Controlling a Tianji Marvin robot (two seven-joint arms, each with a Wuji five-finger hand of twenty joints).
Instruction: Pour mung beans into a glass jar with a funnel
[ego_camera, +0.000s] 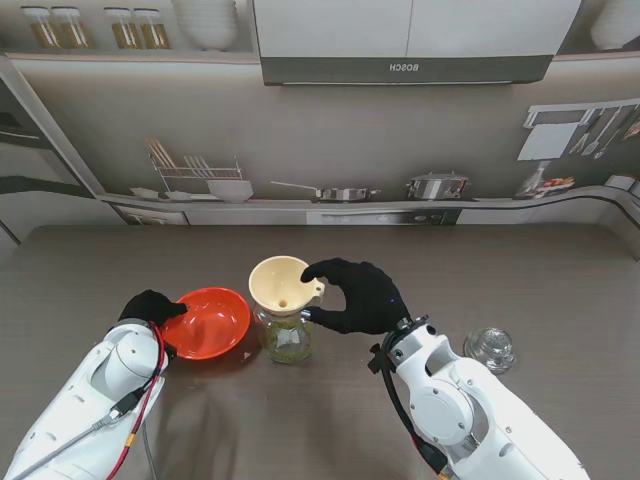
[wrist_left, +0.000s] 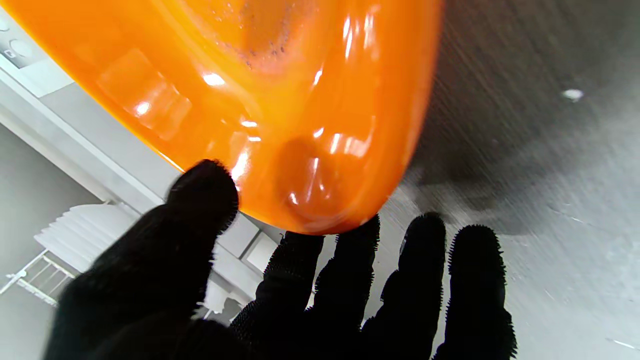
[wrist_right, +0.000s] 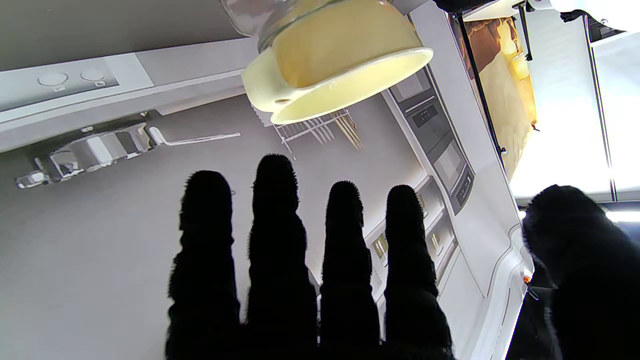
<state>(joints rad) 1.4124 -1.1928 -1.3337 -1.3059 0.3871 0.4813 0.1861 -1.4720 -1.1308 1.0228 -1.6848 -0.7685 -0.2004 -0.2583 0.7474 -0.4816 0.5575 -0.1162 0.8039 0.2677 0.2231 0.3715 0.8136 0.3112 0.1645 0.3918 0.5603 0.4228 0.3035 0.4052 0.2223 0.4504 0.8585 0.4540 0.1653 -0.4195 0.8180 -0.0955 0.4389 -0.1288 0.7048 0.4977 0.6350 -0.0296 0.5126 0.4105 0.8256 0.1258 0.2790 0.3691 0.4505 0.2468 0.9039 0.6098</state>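
Stand view: black-gloved left hand (ego_camera: 150, 305) at the 9 o'clock rim of the glossy orange-red plastic bowl (ego_camera: 208, 322); whether it grips can't be told. Left wrist view: bowl cut off by the frame edge, rim blurred. Clear glass jar (ego_camera: 287, 338): neck hidden under cream plastic funnel (ego_camera: 282, 284), contents greenish, too small to resolve. Right wrist view: jar cropped, only a sliver above the funnel.

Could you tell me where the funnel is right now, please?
In the stand's view the funnel sits in the mouth of the glass jar at the table's middle, between the red bowl and the right hand.
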